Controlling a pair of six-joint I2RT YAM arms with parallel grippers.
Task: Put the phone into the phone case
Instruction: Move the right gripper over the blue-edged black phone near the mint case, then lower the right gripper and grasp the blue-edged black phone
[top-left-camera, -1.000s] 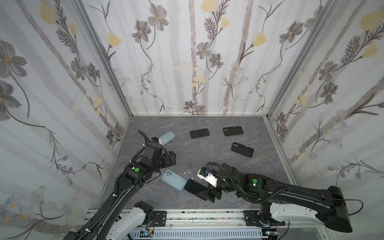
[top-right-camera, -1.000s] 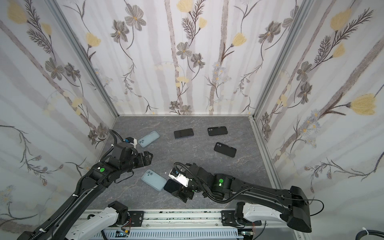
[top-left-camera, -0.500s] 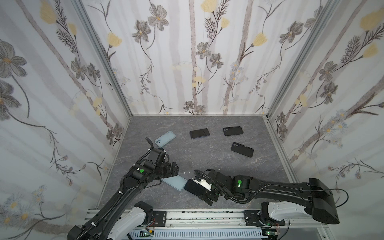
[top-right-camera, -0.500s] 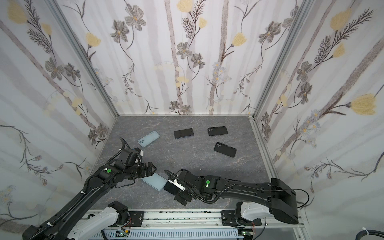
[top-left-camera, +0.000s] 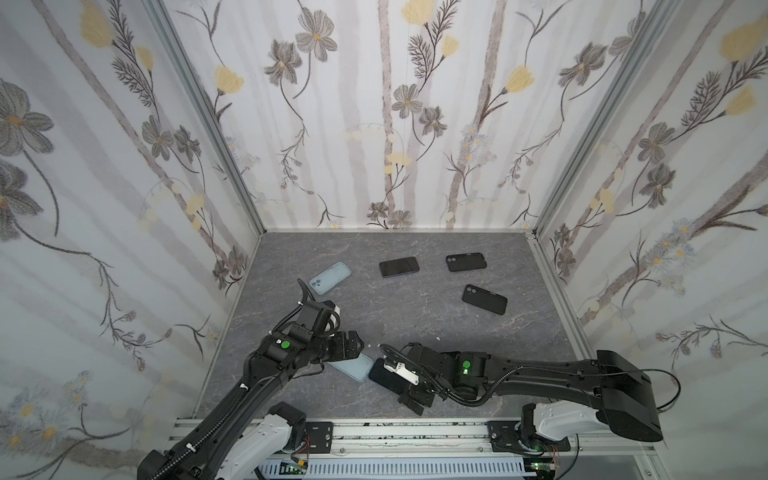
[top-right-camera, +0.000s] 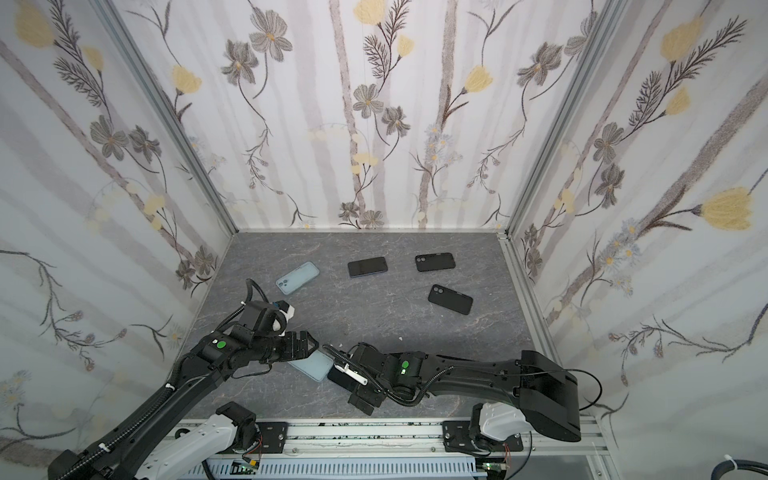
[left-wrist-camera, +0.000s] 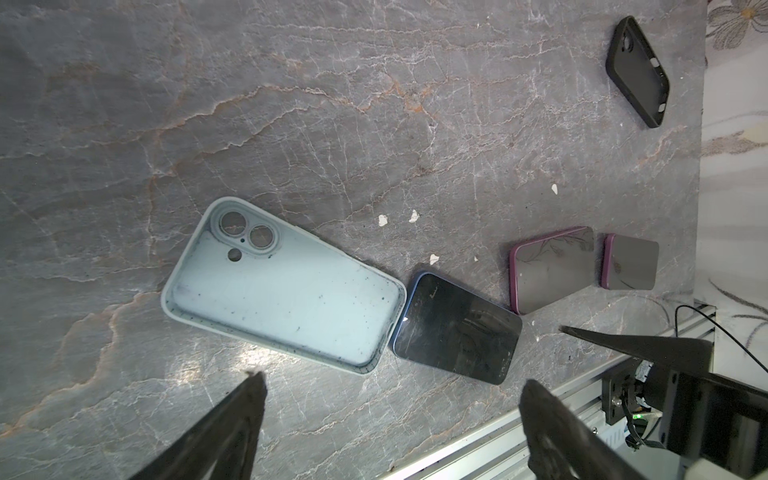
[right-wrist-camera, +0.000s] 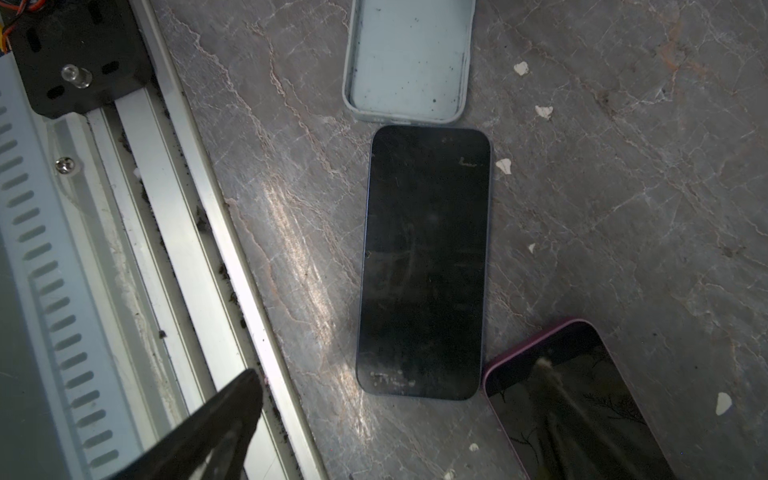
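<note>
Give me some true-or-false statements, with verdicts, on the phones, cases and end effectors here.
1. The pale blue silicone phone case nearest the arms lies empty, hollow side up. True.
2. The dark-screened phone with blue edges sits inside that case. False: it lies on the grey marbled table at the case's short end.
3. The left end effector is open, holding nothing. True.
4. The right end effector is shut on that phone. False: it is open over it.
5. The purple-edged phone lies screen down. False: its glossy screen faces up.
</note>
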